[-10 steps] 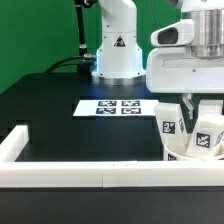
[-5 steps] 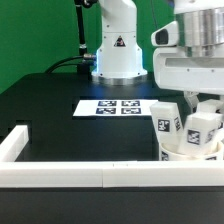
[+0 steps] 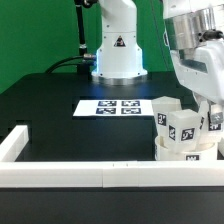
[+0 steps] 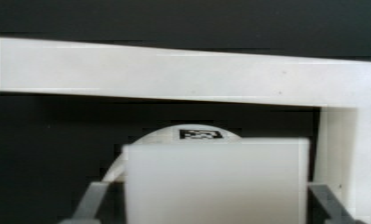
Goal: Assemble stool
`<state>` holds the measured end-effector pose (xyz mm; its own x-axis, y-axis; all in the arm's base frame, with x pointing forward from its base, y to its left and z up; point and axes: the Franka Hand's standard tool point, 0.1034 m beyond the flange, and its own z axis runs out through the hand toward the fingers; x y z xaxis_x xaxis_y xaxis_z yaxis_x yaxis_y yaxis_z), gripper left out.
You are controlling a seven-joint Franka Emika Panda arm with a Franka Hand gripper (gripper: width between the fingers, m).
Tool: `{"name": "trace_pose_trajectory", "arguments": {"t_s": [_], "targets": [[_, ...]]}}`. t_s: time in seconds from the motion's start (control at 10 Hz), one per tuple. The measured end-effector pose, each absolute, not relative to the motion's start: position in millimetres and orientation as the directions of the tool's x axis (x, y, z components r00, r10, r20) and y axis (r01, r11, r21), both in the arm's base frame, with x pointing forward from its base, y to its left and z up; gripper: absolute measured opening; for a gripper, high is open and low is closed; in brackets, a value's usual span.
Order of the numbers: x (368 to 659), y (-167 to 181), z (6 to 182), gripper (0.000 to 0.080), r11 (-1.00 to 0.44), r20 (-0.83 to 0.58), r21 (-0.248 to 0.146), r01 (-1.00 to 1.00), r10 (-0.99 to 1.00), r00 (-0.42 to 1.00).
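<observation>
Pincer fingers press on either side of a white blocky leg, gripping it. On the black surface, the white border rails run along the 6 o'clock edge of the exterior view. The round seat sits at 4 o'clock, tagged legs upright on it, directly below the pincer. The marker board lies near centre.

Black warning triangle on robot base, square tags on marker board, legs
</observation>
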<state>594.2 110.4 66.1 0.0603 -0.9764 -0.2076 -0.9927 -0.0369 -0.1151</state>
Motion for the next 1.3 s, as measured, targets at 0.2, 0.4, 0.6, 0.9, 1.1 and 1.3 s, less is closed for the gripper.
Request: {"name": "trace_pose_trajectory", "arguments": {"t_s": [0.2, 0.4, 0.6, 0.9, 1.1, 1.3], "targets": [[594.0, 111.6, 66.1, 0.0337, 0.112, -0.226, -0.083, -0.99, -0.97, -0.091], [594.2, 114.1, 66.3, 0.0337, 0.326, -0.251, -0.037, -0.945, -0.918, -0.307], [594.3, 120.2, 65.7, 0.0337, 0.596, -0.284, 0.006, -0.803, -0.769, -0.573], [591.3, 119.2, 63.9, 0.0337, 0.75, -0.325, -0.04, -0.661, -0.635, -0.701], [591.2, 117.3, 63.9, 0.0337, 0.793, -0.342, -0.043, -0.608, -0.583, -0.737], [590.9, 116.0, 63.9, 0.0337, 0.812, -0.348, -0.043, -0.582, -0.558, -0.753]]}}
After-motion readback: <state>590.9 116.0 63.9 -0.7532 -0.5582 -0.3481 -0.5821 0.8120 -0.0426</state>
